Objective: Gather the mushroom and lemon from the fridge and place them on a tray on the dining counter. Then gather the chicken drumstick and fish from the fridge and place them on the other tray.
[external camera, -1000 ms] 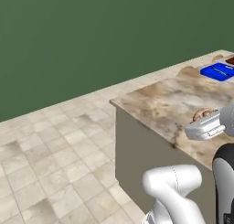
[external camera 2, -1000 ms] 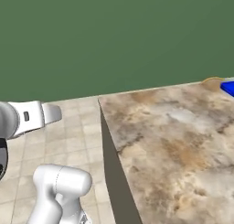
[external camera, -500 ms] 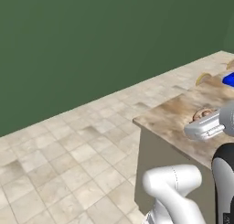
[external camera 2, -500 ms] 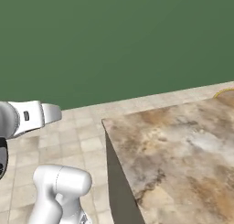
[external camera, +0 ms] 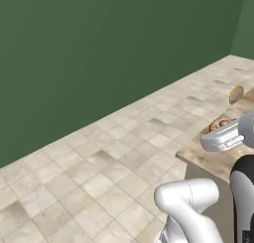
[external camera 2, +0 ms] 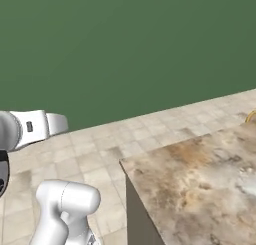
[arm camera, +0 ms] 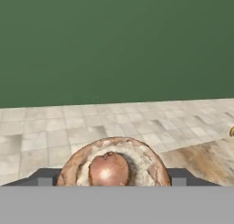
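Hand view: tool [arm camera: 109, 181] closed across the mushroom [arm camera: 113, 163], cap between both fingers | light, soft, easily bruised; grip gently at cap's widest rim | counter [arm camera: 208, 159] just ahead, right.

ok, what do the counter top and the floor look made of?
Counter top: looks like polished stone, granite or marble, judging by the mottled brown and cream veining and a faint sheen. Floor: seems to be matte beige ceramic or stone tile, with square pieces, visible grout lines and cloudy staining.
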### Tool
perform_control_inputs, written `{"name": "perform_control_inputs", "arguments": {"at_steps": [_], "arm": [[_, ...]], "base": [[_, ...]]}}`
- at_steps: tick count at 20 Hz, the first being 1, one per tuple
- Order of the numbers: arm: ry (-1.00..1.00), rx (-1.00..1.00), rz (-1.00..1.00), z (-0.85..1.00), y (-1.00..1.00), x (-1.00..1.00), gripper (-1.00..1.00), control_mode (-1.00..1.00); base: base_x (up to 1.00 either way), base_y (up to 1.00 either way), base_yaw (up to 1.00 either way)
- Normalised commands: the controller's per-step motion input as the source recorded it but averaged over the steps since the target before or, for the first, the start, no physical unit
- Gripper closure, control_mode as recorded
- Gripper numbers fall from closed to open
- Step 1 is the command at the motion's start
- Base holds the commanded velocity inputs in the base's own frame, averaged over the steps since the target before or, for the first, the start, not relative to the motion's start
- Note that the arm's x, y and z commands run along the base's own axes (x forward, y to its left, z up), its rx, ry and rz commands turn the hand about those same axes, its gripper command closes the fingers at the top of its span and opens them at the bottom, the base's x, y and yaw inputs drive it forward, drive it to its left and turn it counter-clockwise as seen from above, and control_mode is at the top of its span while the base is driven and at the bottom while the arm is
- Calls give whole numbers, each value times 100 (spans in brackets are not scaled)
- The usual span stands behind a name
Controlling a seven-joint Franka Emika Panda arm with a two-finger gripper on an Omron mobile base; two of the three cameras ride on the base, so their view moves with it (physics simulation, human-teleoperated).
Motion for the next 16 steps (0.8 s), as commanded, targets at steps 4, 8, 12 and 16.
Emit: {"name": "perform_control_inputs", "arguments": {"at_steps": [4,8,12,16], "arm": [[0,0,0,0,0,0,100,100],[0,0,0,0,0,0,100,100],[0,0,0,0,0,0,100,100],[0,0,0,0,0,0,100,100]], "base": [[97,66,-29],[89,67,-36],[86,72,-41],[76,70,-43]]}}
